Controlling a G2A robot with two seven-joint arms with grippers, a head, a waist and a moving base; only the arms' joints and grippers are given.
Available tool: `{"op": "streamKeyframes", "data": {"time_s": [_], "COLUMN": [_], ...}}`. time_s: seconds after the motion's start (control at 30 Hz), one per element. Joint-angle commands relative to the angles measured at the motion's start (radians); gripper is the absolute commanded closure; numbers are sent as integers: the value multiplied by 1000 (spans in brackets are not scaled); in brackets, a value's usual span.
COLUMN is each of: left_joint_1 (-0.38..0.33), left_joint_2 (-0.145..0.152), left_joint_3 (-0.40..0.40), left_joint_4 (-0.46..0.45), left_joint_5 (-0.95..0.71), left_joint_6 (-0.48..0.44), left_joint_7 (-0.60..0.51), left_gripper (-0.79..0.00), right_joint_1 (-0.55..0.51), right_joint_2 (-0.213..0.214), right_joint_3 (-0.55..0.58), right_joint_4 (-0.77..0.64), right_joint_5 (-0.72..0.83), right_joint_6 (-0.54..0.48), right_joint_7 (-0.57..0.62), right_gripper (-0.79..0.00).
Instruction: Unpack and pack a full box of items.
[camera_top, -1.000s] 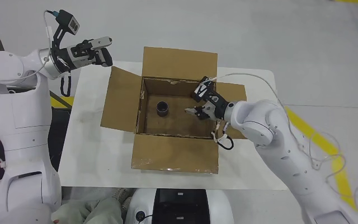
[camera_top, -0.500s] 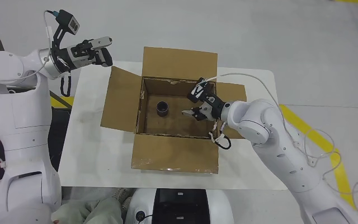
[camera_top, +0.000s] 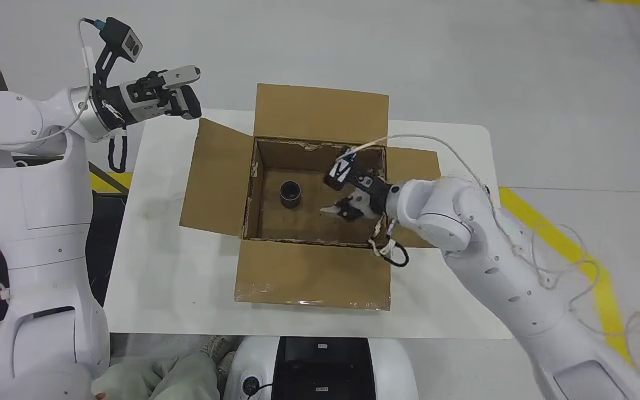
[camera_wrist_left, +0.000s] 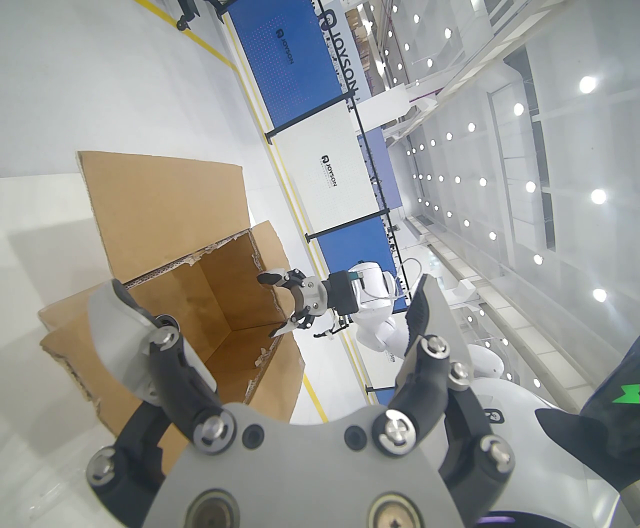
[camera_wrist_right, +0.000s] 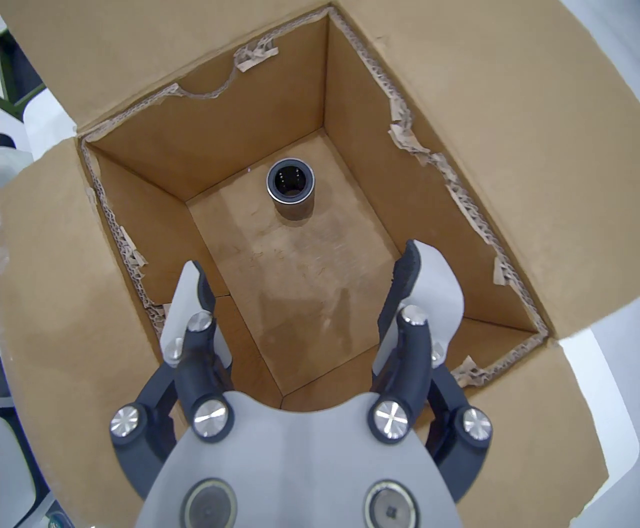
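- The right gripper (camera_wrist_right: 302, 262) hangs over the mouth of the open cardboard box (camera_wrist_right: 500, 125). Its fingers are spread and hold nothing, and it tilts toward the box's inside, probably lining up a reach for the item below.
- A dark metal cylinder (camera_wrist_right: 291, 192) stands upright on the box's floor, hollow end up, near the wall opposite this gripper. It is the one item seen in the box.
- The box's flaps fold outward, leaving its mouth free for the descent.
- The left gripper (camera_top: 190, 88), also spread and empty, sits well apart from the box, likely parked clear.
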Motion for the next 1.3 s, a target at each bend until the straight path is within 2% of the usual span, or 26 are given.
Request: {"op": "streamKeyframes", "data": {"time_s": [0.0, 0.13, 0.37, 0.6, 0.9, 1.27], "left_joint_1": [0, 0, 0, 0, 0, 0], "left_joint_2": [0, 0, 0, 0, 0, 0], "left_joint_3": [0, 0, 0, 0, 0, 0], "left_joint_4": [0, 0, 0, 0, 0, 0], "left_joint_5": [0, 0, 0, 0, 0, 0], "left_joint_6": [0, 0, 0, 0, 0, 0], "left_joint_7": [0, 0, 0, 0, 0, 0], "left_gripper": [-785, -785, -785, -785, -785, -785], "right_joint_1": [44, 117, 225, 313, 381, 432], "right_joint_2": [-15, -45, -103, -172, -260, -358], "right_joint_3": [-39, -105, -212, -321, -409, -472], "right_joint_4": [43, 121, 265, 414, 593, 785], "right_joint_5": [20, 51, 81, 86, 94, 83], "right_joint_6": [-5, -23, -39, -62, -53, -64], "right_joint_7": [-4, -18, -59, -85, -140, -198], "right_gripper": [-739, -739, -686, -696, -643, -653]}}
